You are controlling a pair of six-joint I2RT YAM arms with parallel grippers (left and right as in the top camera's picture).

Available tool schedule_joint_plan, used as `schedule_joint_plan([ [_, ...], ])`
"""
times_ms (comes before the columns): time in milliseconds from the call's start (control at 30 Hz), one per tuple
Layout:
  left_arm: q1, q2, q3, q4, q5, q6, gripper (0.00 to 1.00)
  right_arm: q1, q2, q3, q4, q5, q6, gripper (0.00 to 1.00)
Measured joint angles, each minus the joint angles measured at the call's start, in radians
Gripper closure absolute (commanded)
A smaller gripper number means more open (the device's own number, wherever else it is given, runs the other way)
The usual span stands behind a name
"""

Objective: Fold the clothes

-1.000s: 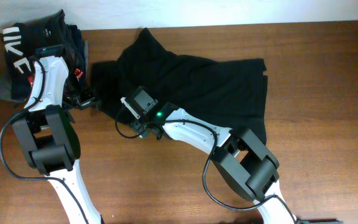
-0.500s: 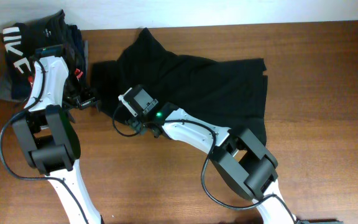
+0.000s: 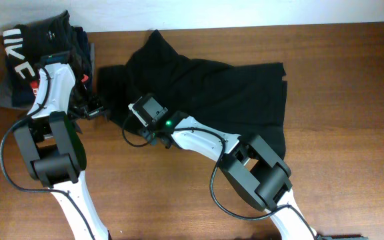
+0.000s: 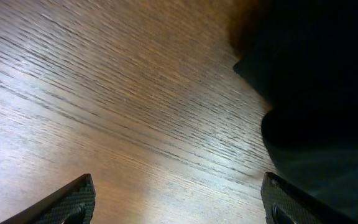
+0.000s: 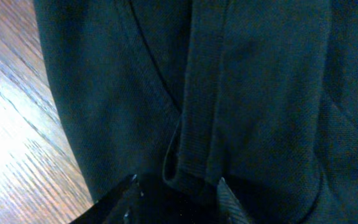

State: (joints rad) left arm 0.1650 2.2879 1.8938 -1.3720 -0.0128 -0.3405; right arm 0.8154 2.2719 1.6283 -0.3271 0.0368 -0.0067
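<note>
The clothes [image 3: 219, 87], a plain black garment, lie spread across the back middle of the wooden table [image 3: 179, 200]. My right gripper [image 3: 139, 123] sits at the garment's lower left edge. In the right wrist view its fingers [image 5: 178, 180] are closing on a raised fold of the black hem [image 5: 194, 143]. Just left of the garment, my left gripper [image 3: 97, 110] is over bare wood. The left wrist view shows it open [image 4: 178, 186] with nothing between the fingers. The black cloth [image 4: 322, 74] lies close by the right finger.
A stack of folded garments [image 3: 32, 60], the top one dark with big white letters, sits at the back left corner, right behind the left arm. Both arm bases stand along the front of the table.
The right jaws have narrowed onto the fold of hem, and that gripper has edged slightly left. The left gripper has shifted a little and stays open.
</note>
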Motion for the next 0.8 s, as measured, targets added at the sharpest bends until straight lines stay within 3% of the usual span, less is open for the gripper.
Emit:
schedule_joint_plan([
  [200, 0.000, 0.000, -0.009, 0.007, 0.000, 0.000, 0.16, -0.010, 0.000, 0.072, -0.043, 0.000, 0.011, 0.67],
  [333, 0.000, 0.000, -0.009, 0.010, 0.000, 0.000, 0.15, -0.032, 0.000, 0.087, -0.062, 0.000, 0.011, 0.67],
  [500, 0.000, 0.000, -0.009, 0.023, 0.000, 0.000, 0.15, -0.055, 0.001, 0.087, -0.087, -0.001, 0.011, 0.56],
  [800, 0.000, 0.000, -0.009, 0.026, 0.000, 0.000, 0.14, -0.048, 0.002, 0.087, -0.092, -0.042, 0.024, 0.50],
])
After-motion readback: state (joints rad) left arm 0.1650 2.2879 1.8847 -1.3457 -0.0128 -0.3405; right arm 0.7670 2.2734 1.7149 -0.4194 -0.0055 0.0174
